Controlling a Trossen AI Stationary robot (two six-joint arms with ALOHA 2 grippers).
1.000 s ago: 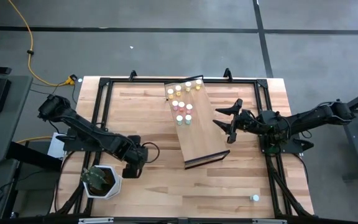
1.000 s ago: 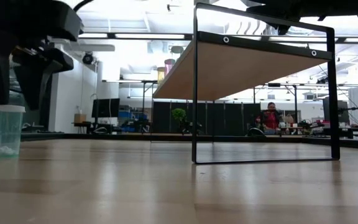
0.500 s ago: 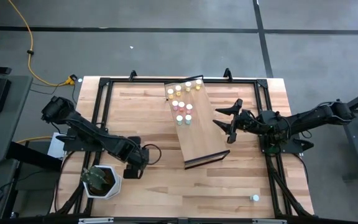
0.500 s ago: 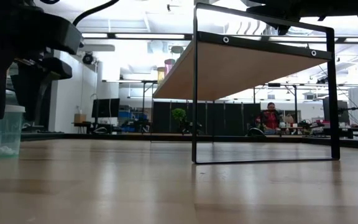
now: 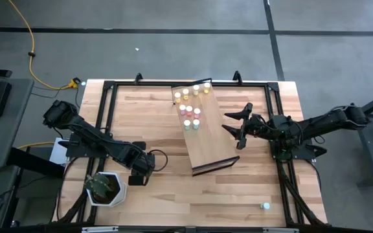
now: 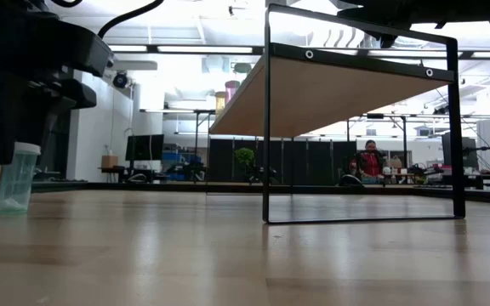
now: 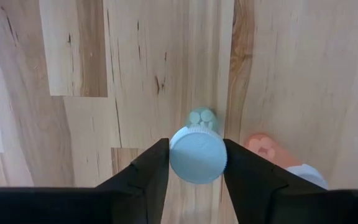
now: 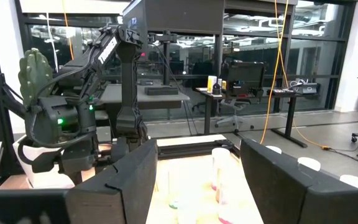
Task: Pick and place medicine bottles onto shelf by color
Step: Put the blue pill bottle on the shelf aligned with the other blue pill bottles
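The shelf [image 5: 203, 133] stands tilted at the table's middle, with several medicine bottles [image 5: 188, 107] standing on its far end. My left gripper [image 5: 138, 173] is near the table's left front, shut on a teal bottle [image 6: 15, 178] with a white cap [image 7: 197, 163]. A pink bottle [image 7: 263, 147] stands on the table right beside it, partly hidden by a finger. One more bottle [image 5: 265, 206] stands at the right front. My right gripper [image 5: 237, 131] hangs open and empty beside the shelf's right edge; it also shows in the right wrist view [image 8: 194, 180]. My left gripper pinches the teal bottle's white cap [image 7: 178, 163] between its two fingers, one on each side. The fingers come from above, pointing down. The bottle hangs below them, tilted a little, its bottom [image 6: 8, 206] at or just above the tabletop; which, I cannot tell.
A white pot with a green plant [image 5: 105, 188] stands just left of and nearer than my left gripper. A black frame rail [image 5: 109, 116] runs round the tabletop. The shelf's dark frame leg [image 6: 267, 127] stands upright on the table. A person [image 6: 369, 161] sits far behind.
My left gripper has gone down over the teal bottle and a little toward the table's near edge. The bottle stood upright before; it now leans a little.
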